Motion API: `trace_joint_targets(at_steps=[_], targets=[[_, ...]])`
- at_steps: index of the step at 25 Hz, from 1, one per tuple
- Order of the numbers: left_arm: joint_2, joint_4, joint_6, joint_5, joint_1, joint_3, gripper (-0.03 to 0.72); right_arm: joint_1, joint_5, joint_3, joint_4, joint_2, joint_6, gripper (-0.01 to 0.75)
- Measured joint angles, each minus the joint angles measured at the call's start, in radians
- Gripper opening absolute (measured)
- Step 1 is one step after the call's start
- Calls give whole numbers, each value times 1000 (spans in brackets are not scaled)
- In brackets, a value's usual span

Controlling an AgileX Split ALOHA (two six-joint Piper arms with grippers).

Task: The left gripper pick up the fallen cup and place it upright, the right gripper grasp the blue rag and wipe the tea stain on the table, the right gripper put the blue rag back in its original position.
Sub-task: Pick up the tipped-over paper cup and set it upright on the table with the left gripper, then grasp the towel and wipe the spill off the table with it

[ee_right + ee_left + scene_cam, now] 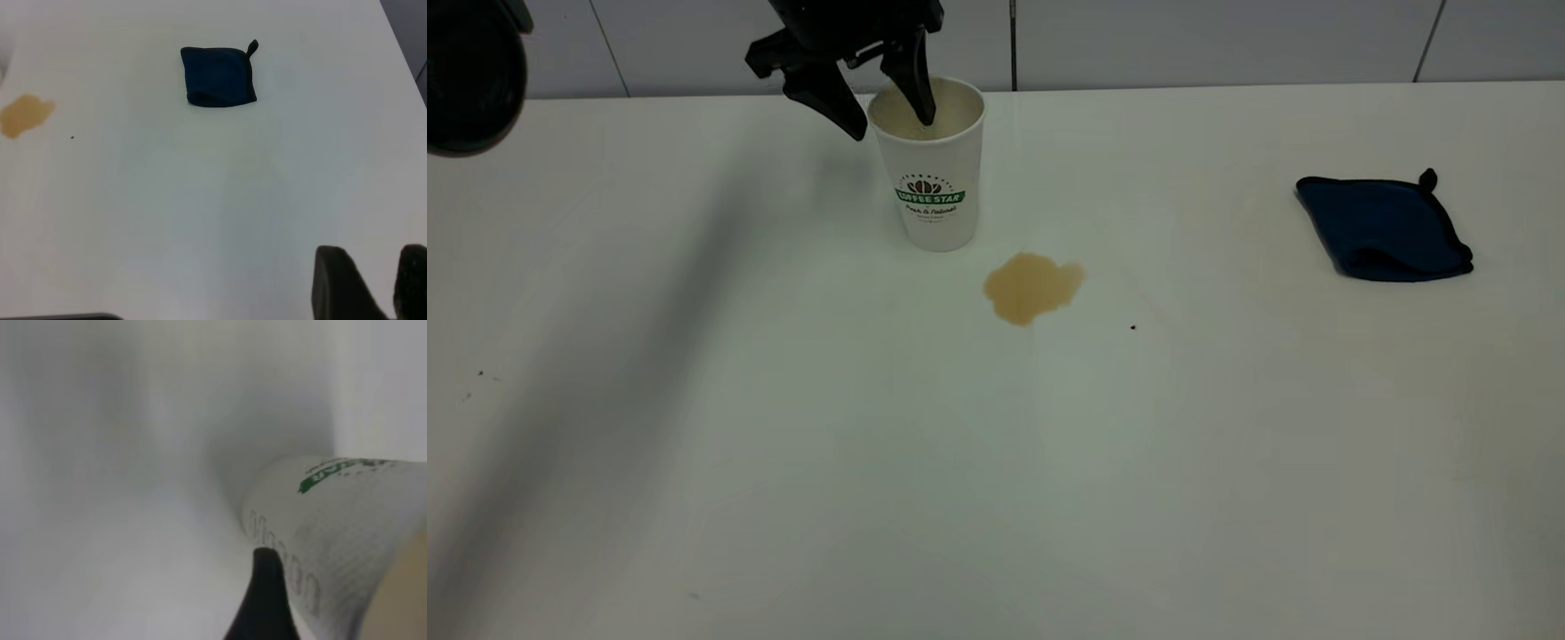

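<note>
White dimpled paper cup stands upright beside the brown tea stain; the left gripper straddles its rim, jaws spread, release upward.

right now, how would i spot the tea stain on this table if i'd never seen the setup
Start at the white table and find the upright paper cup with the green logo near its far edge. Just in front of the cup, toward the folded blue rag, lies the tea stain. It is the only light-brown, irregular flat puddle, far bigger than the tiny black speck beside it.
</note>
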Motion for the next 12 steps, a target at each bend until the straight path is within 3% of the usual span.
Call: trace_joint_targets(at_steps=[5,12], targets=[[-74,-3,4,0,0,-12,677,0,0,0,0,0,0,240],[-204,-3,68,0,0,-12,519,0,0,0,0,0,0,240]])
